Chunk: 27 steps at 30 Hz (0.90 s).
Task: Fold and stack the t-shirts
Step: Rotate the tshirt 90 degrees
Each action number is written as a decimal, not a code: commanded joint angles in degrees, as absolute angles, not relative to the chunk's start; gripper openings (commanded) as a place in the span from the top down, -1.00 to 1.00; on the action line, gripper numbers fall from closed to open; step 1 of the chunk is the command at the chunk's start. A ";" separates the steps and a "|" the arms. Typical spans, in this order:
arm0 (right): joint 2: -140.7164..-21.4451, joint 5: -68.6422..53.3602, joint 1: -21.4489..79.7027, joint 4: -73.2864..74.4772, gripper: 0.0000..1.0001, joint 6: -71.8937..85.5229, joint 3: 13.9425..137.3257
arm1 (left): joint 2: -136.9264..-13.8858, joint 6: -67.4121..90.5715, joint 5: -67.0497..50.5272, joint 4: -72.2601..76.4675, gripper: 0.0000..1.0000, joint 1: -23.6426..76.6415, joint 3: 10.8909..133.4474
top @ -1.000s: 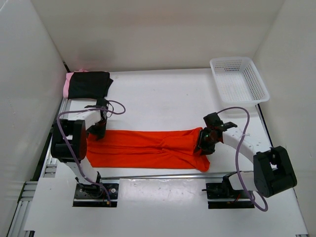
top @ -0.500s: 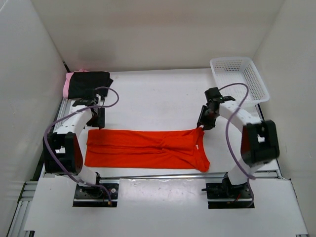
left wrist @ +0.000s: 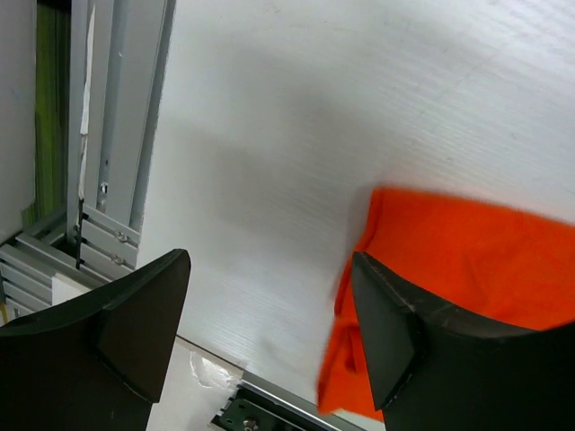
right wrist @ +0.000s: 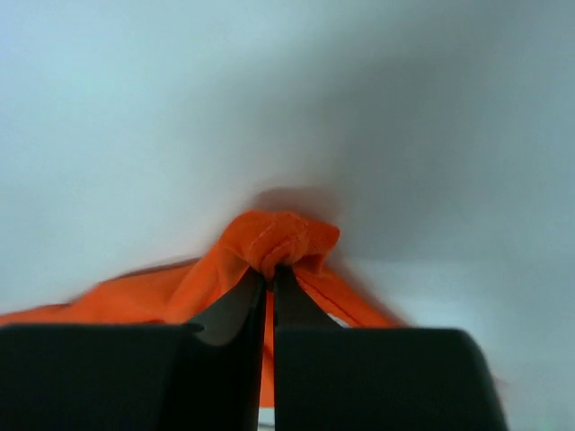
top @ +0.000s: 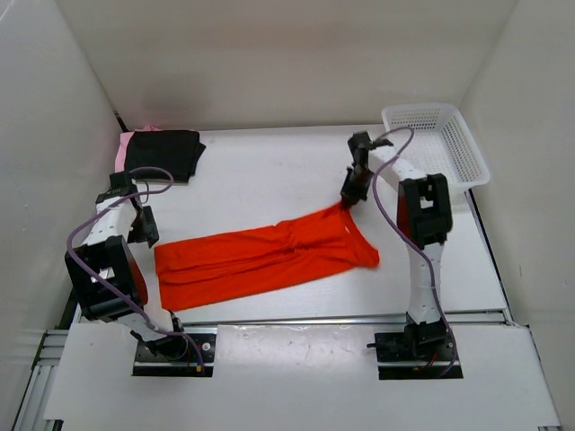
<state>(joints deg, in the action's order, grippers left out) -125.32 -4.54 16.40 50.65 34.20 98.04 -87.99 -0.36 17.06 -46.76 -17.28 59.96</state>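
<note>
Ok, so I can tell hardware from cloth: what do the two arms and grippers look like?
The left arm and right arm both have white link shells and chunky black joint housings, each trailed by a thin loose purple cable. The left gripper and right gripper are black; up close their fingers are matt black, broad and wedge-shaped. No markings show.

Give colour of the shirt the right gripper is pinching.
Bright orange-red, plain soft fabric t-shirt; top external view shows it best.

The orange-red t-shirt (top: 260, 260) was soft, matt cloth, creased along its length. The table (top: 269, 171) under it was smooth, matt white. Beyond the t-shirt, the basket (top: 436, 144) was white plastic mesh; left of it, the rail (left wrist: 108, 108) was ribbed bare metal.
</note>
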 commanded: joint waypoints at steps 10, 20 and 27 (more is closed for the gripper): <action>-141.61 -14.16 17.40 22.50 -0.28 50.22 135.54 | -89.47 0.00 16.00 -47.02 -0.69 -17.67 60.03; -119.87 4.05 14.60 32.68 0.34 51.49 103.00 | -89.47 0.00 9.85 -48.69 -0.69 -17.67 59.41; -130.59 0.97 13.80 38.23 0.28 59.93 109.25 | -88.86 0.00 2.99 -52.03 -0.72 -15.13 57.32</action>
<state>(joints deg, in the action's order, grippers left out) -126.54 0.51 13.26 33.80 54.59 107.90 -89.93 -0.16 7.75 -50.11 -16.49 59.27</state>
